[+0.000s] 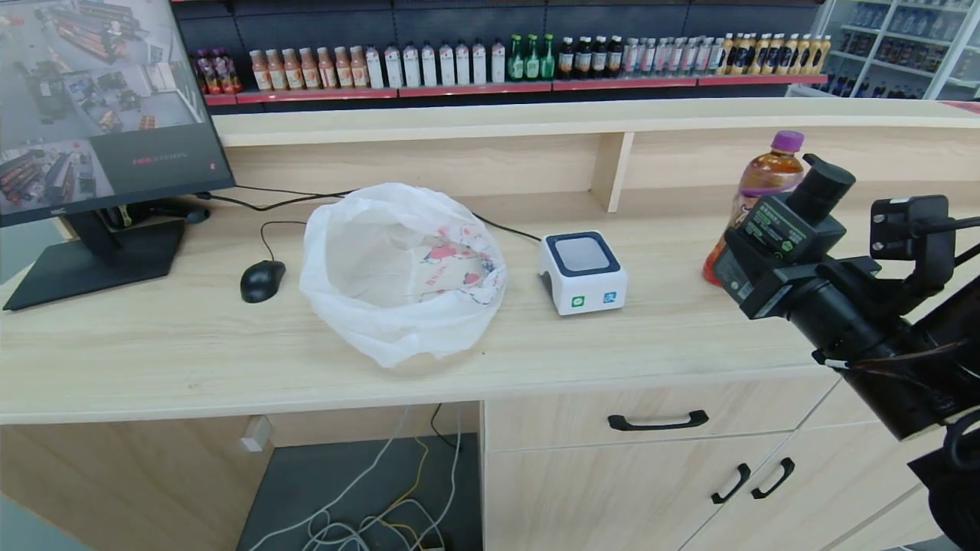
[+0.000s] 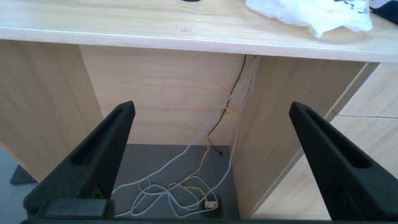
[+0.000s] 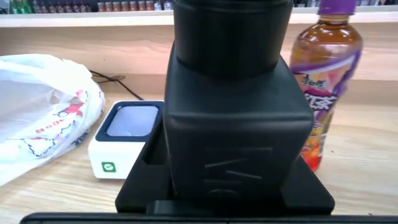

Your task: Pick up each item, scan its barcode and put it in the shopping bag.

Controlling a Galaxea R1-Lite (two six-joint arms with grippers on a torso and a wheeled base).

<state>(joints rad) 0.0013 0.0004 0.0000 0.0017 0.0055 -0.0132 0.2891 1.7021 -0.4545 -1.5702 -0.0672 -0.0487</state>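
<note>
The left claw (image 2: 211, 112), jaws wide apart and empty, hangs in front of the counter edge, short of the crumpled white plastic shopping bag (image 1: 344, 306). Past the white cube scanner (image 1: 582, 272), the tall amber plastic bottle with a purple cap (image 1: 766, 172) stands just beyond the right claw (image 1: 796, 222), whose jaws I cannot make out. A glancing approach could topple it.

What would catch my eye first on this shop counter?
A wide-open white shopping bag sits in the middle of the wooden counter, with a small white barcode scanner just to its right. At the far right stands an upright amber drink bottle with a purple cap.
</note>
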